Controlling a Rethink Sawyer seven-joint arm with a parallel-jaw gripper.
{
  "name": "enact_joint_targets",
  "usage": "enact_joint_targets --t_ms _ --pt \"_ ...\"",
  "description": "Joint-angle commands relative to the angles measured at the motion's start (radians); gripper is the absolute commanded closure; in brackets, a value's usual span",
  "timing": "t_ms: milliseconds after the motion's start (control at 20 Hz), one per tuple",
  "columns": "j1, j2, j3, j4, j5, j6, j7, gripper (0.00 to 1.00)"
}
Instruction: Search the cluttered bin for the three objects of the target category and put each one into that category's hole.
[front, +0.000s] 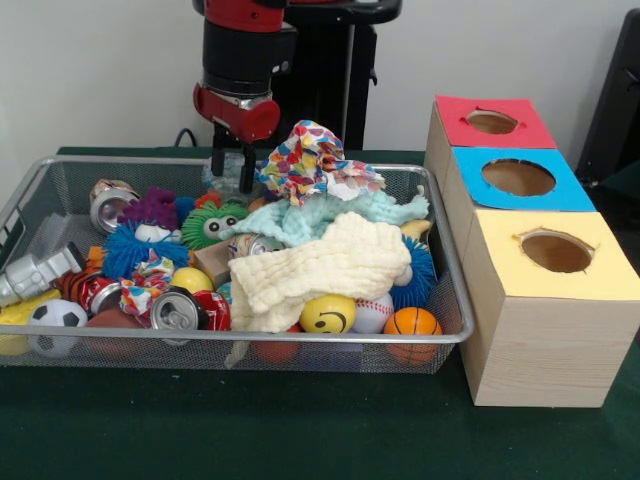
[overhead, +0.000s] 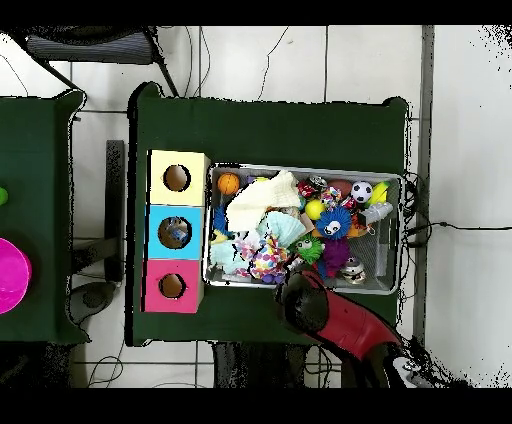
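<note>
The wire-mesh bin (front: 300, 338) is full of clutter; in the overhead view its rim (overhead: 300, 168) lies right of the boxes. One see-through crinkly bottle (front: 35, 272) lies at the bin's far side against the mesh. Other bottles are hidden or not told apart. My gripper (front: 232, 168) points down into the bin's far side, beside a colourful spotted cloth (front: 305, 155). Something pale shows at its tips, too unclear to name. The blue-surround hole (front: 518, 177) is in the middle box right of the bin. From overhead something greyish shows inside the blue hole (overhead: 175, 232).
A red-surround hole (front: 491, 122) lies behind the blue one and a yellow-surround hole (front: 556, 251) in front. The bin holds drink cans (front: 180, 310), a cream cloth (front: 320, 265), a mint cloth (front: 330, 215), spiky balls (front: 135, 245) and sports balls (front: 412, 322). My arm (overhead: 335, 320) overhangs the bin's far rim.
</note>
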Motion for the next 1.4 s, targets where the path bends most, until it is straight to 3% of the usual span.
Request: enact_joint_targets --t_ms 50,550,800,1400 --pt "-0.021 0.011 0.011 -0.06 -0.045 0.029 0.052 0.0" --pt "-0.054 0.004 0.051 -0.053 -0.064 0.003 0.069 0.0" --pt "-0.093 -0.048 0.097 -0.019 -0.083 -0.02 0.086 0.0" --pt "-0.138 -0.121 0.164 0.001 -0.072 0.045 0.086 0.0"
